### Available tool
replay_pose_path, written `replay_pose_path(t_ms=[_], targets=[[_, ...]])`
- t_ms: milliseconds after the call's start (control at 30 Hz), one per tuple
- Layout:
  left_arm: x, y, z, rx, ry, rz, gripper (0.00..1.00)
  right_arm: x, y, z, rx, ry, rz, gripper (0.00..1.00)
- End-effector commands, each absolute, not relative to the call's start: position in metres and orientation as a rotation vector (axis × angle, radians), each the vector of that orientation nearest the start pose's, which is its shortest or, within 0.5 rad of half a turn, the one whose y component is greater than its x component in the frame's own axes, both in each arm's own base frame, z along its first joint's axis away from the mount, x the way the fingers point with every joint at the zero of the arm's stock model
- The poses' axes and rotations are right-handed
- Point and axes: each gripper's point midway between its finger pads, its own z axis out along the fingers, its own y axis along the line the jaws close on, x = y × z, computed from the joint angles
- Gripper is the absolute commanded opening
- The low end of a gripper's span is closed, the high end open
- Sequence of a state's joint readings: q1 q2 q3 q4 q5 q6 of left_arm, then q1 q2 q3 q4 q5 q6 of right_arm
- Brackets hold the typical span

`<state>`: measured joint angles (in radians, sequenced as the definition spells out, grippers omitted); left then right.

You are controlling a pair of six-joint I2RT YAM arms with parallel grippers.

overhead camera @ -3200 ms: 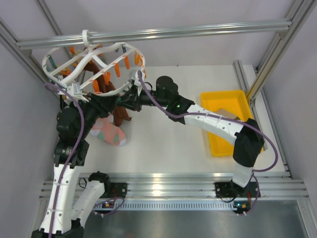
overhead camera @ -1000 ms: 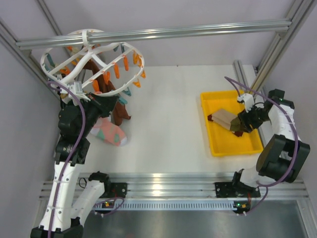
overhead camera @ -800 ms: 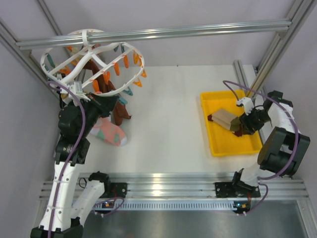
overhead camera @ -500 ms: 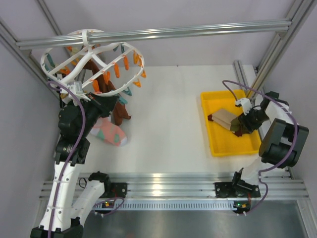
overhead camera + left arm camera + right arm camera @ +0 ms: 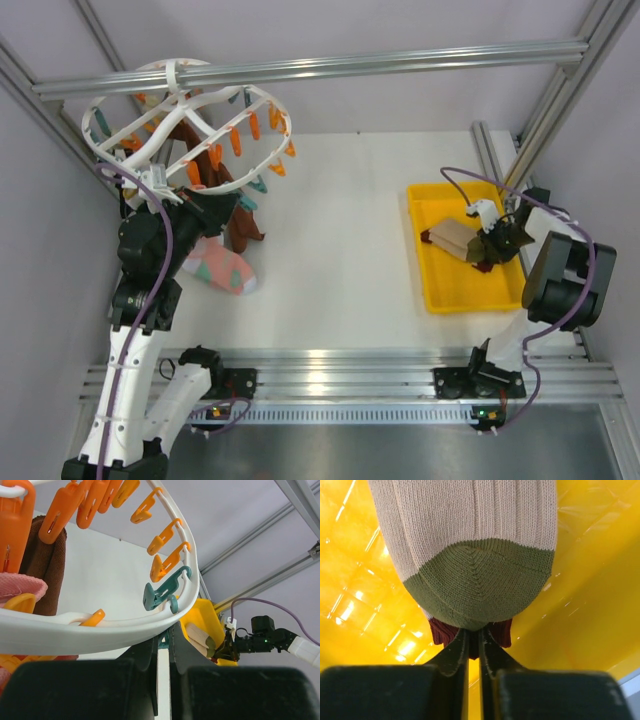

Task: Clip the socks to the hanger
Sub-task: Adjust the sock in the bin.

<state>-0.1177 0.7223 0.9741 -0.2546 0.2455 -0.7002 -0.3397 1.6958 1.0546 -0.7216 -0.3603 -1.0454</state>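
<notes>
The white ring hanger (image 5: 178,92) with orange and teal clips hangs at the far left. Maroon-brown socks (image 5: 243,228) and a pink patched sock (image 5: 220,265) hang from it. My left gripper (image 5: 222,203) is shut on the hanger's rim (image 5: 100,630), at a teal clip, with the jaws (image 5: 165,640) nearly together. My right gripper (image 5: 487,250) is down in the yellow tray (image 5: 450,290). It is shut (image 5: 474,650) on the green toe of a beige sock (image 5: 440,630) that lies over a maroon sock.
An aluminium rail (image 5: 400,60) crosses the back and carries the hanger's hook. Frame posts (image 5: 550,100) stand at the right, close behind the tray. The tray's walls (image 5: 580,620) surround the right gripper. A purple cable (image 5: 460,175) loops above the tray.
My right arm has swung from the hanger over to the yellow tray, lowered in, and its jaws now pinch the beige sock's green toe. The left arm and the hanger have not moved.
</notes>
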Motion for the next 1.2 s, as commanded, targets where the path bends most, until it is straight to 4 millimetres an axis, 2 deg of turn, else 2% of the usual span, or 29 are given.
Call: replay_pose_path(t_ms=[0,67,133,200,233,267,300,333,367,533,700,733,833,900,1000,1033,1067,1100,1133,1167], targets=[[0.301,-0.068,0.382,-0.373,1.524,-0.662,0.00,0.303,-0.083,0.028,-1.033,2.571,0.172,0.00],[0.301,-0.068,0.382,-0.370,1.521,-0.662,0.00,0.298,-0.078,0.039,-1.044,2.562,0.210,0.00],[0.300,-0.069,0.383,-0.368,1.520,-0.664,0.00,0.302,-0.071,0.065,-1.038,2.506,0.228,0.00],[0.299,-0.069,0.382,-0.366,1.523,-0.666,0.00,0.298,-0.065,0.085,-1.005,2.496,0.257,0.00],[0.299,-0.069,0.382,-0.369,1.522,-0.665,0.00,0.305,-0.066,0.100,-1.001,2.469,0.237,0.00],[0.299,-0.069,0.382,-0.366,1.523,-0.666,0.00,0.298,-0.063,0.108,-0.995,2.483,0.267,0.00],[0.299,-0.069,0.382,-0.367,1.522,-0.665,0.00,0.300,-0.060,0.116,-0.992,2.466,0.285,0.00],[0.298,-0.069,0.383,-0.365,1.520,-0.669,0.00,0.307,-0.062,0.133,-0.989,2.437,0.270,0.00],[0.298,-0.070,0.383,-0.364,1.520,-0.670,0.00,0.299,-0.057,0.139,-0.984,2.454,0.319,0.00],[0.298,-0.070,0.383,-0.362,1.523,-0.672,0.00,0.305,-0.041,0.193,-0.997,2.330,0.372,0.00],[0.297,-0.071,0.382,-0.361,1.525,-0.676,0.00,0.305,-0.053,0.209,-1.044,2.348,0.290,0.00],[0.297,-0.070,0.382,-0.362,1.523,-0.675,0.00,0.299,-0.052,0.216,-1.060,2.357,0.302,0.00],[0.297,-0.070,0.382,-0.360,1.523,-0.671,0.00,0.299,-0.053,0.233,-1.099,2.323,0.270,0.00],[0.296,-0.070,0.383,-0.359,1.521,-0.670,0.00,0.298,-0.050,0.239,-1.095,2.311,0.272,0.00],[0.297,-0.071,0.379,-0.360,1.530,-0.672,0.00,0.307,-0.039,0.233,-1.085,2.324,0.271,0.00],[0.298,-0.071,0.377,-0.361,1.533,-0.674,0.00,0.305,-0.038,0.219,-1.098,2.375,0.268,0.00],[0.298,-0.071,0.376,-0.360,1.538,-0.676,0.00,0.309,-0.022,0.211,-1.158,2.373,0.273,0.00],[0.299,-0.071,0.377,-0.360,1.535,-0.675,0.00,0.320,-0.023,0.202,-1.140,2.394,0.201,0.00],[0.299,-0.071,0.377,-0.360,1.535,-0.675,0.00,0.322,-0.017,0.186,-1.155,2.418,0.197,0.00],[0.299,-0.071,0.378,-0.358,1.535,-0.673,0.00,0.327,-0.002,0.176,-1.202,2.412,0.201,0.00]])
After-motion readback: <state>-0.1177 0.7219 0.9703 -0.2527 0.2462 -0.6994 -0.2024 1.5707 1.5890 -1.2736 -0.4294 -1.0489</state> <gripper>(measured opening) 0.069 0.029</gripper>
